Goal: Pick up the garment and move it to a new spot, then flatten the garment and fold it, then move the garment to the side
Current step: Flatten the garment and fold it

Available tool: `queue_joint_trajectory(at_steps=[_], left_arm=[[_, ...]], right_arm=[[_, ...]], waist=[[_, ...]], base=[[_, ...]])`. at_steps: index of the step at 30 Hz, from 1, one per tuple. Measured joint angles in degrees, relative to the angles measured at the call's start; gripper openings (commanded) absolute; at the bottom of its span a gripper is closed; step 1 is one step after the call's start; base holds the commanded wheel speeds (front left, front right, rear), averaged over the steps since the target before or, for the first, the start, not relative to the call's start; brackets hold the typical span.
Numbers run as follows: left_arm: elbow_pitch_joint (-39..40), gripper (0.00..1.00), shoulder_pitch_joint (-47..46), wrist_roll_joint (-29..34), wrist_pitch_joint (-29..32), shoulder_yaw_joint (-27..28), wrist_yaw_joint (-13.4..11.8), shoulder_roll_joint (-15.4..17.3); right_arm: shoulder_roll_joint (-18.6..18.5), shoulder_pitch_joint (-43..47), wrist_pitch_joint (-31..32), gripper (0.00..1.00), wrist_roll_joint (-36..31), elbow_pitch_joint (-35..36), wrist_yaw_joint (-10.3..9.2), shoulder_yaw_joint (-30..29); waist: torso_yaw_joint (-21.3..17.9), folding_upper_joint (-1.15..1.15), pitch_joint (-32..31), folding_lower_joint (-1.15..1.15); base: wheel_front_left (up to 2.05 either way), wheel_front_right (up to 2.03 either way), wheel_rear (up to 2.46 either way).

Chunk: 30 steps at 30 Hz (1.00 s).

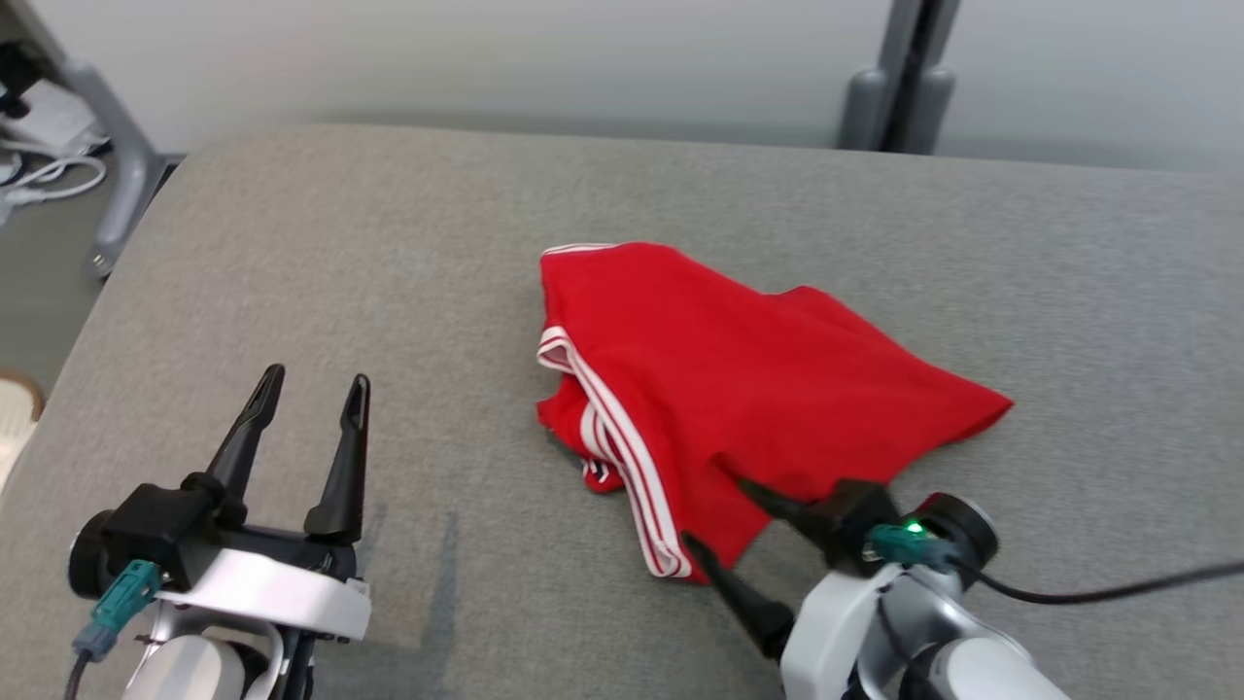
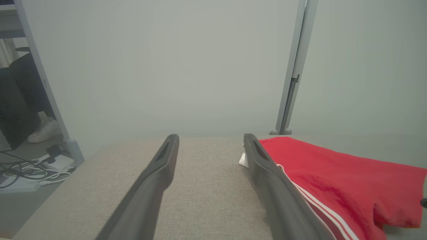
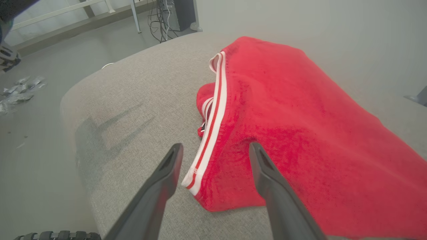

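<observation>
A red garment (image 1: 739,379) with white stripes along its edge lies crumpled in the middle of the grey padded surface (image 1: 389,243). My right gripper (image 1: 714,515) is open at the garment's near corner, one finger over the red cloth and one beside the striped edge. In the right wrist view the striped corner of the garment (image 3: 283,110) lies between the spread fingers (image 3: 166,166) of my right gripper (image 3: 215,148). My left gripper (image 1: 316,384) is open over bare surface, well left of the garment. The left wrist view shows my left gripper (image 2: 210,138) with the garment (image 2: 337,176) to its right.
The padded surface ends at a rounded left edge (image 1: 87,321), with floor, cables (image 1: 49,175) and a grey table leg (image 1: 121,156) beyond. A grey post (image 1: 899,78) stands behind the surface at a pale wall. Bare surface lies all around the garment.
</observation>
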State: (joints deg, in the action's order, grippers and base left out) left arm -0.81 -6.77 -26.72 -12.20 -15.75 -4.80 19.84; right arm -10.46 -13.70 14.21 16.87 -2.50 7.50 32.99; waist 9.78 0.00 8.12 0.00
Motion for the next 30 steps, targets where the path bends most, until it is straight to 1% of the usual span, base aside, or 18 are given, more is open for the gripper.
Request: queue_joint_trajectory(at_steps=[3, 8, 11, 15, 16, 17, 18, 23, 26, 30], left_arm=[[-1.79, 1.00, -1.39, 0.12, -0.69, -0.82, 0.69, -1.23], [-4.05, 1.00, -3.15, 0.43, -1.68, -1.37, 1.42, -2.63], [-5.34, 1.00, -3.96, 0.49, -2.03, -1.47, 2.01, -3.25], [-7.09, 1.00, -5.19, 1.10, -2.46, -1.56, 2.80, -3.98], [-7.45, 1.00, -5.53, 1.24, -2.47, -1.54, 2.96, -4.13], [-7.69, 1.00, -5.81, 1.45, -2.52, -1.48, 3.21, -4.31], [-7.97, 1.00, -6.04, 1.52, -2.54, -1.38, 3.32, -4.45], [-8.64, 1.00, -6.55, 2.11, -2.64, 0.02, 3.80, -4.61], [-8.24, 1.00, -6.41, 2.64, -2.70, 1.58, 3.81, -4.63], [-7.65, 1.00, -5.63, 3.16, -2.71, 2.90, 4.22, -4.64]], right_arm=[[-1.32, -2.32, 1.68, 1.00, 1.05, -3.01, 0.00, 4.67], [-3.83, -5.95, 2.34, 1.00, 1.00, -8.37, 0.01, 9.42], [-4.52, -7.81, 2.74, 1.00, 0.36, -11.79, 0.02, 10.93], [-4.25, -10.54, 2.13, 1.00, -0.73, -15.45, 0.02, 11.77], [-3.98, -10.90, 1.92, 0.61, -0.73, -16.13, 0.01, 11.66], [-3.77, -11.18, 1.81, 0.32, -0.71, -16.70, 0.01, 11.52], [-3.59, -11.40, 1.56, 0.00, -0.44, -16.97, 0.01, 11.31], [-3.39, -11.37, -0.68, 0.00, 0.80, -15.74, 0.00, 8.91], [-3.36, -11.20, -2.26, 0.00, 1.04, -12.03, 0.00, 6.15], [-3.07, -10.28, -3.38, 0.00, 1.16, -5.98, 0.00, 0.85]], waist=[[1.93, 0.00, 1.36, 0.00], [4.49, 0.00, 3.80, 0.00], [5.45, 0.00, 5.11, 0.00], [6.08, 0.00, 6.46, 0.00], [6.16, 0.00, 6.70, 0.00], [6.21, 0.00, 6.85, 0.00], [6.21, 0.00, 6.94, 0.00], [5.74, 0.00, 6.53, 0.00], [5.02, 0.00, 5.82, 0.00], [3.48, 0.00, 4.99, 0.00]], base=[[0.00, 0.00, 0.00], [0.00, 0.00, 0.00], [0.00, 0.00, 0.00], [0.00, 0.00, 0.00], [0.00, 0.00, 0.00], [0.00, 0.00, 0.00], [0.00, 0.00, 0.00], [0.00, 0.00, 0.00], [0.00, 0.00, 0.00], [0.00, 0.00, 0.00]])
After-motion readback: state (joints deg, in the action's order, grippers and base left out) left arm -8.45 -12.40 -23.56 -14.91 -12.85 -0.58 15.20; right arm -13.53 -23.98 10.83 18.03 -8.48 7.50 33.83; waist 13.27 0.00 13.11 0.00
